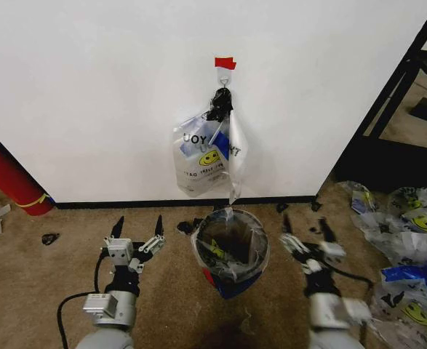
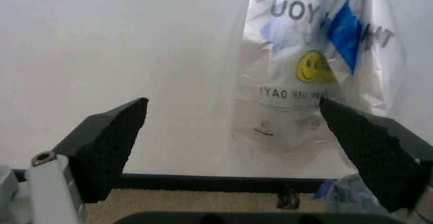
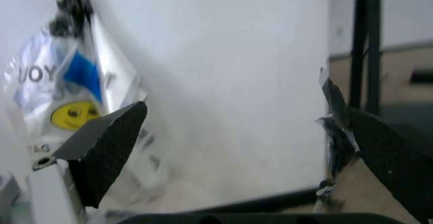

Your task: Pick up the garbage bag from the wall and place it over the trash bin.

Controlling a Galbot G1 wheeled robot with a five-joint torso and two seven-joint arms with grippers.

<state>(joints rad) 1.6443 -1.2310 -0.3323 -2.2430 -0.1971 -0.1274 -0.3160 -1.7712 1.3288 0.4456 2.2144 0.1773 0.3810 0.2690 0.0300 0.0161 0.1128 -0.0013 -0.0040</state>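
A thin see-through garbage bag (image 1: 230, 247) with blue patches lies draped over the mouth of the small black trash bin (image 1: 214, 278), which stands on the carpet at the wall's (image 1: 89, 94) foot. Above it, a bunch of "THANK YOU" smiley bags (image 1: 207, 154) (image 2: 304, 67) (image 3: 71, 89) with a black top hangs from a hook under red tape (image 1: 225, 63). My left gripper (image 1: 137, 227) (image 2: 237, 148) is raised, left of the bin, open and holding nothing. My right gripper (image 1: 305, 227) (image 3: 237, 148) mirrors it right of the bin, open.
A long red cylinder (image 1: 6, 174) with a yellow band leans at the far left. Loose printed bags (image 1: 406, 247) litter the carpet on the right. A black frame (image 1: 395, 94) stands past the wall's right end. Small black scraps (image 1: 51, 238) lie near the baseboard.
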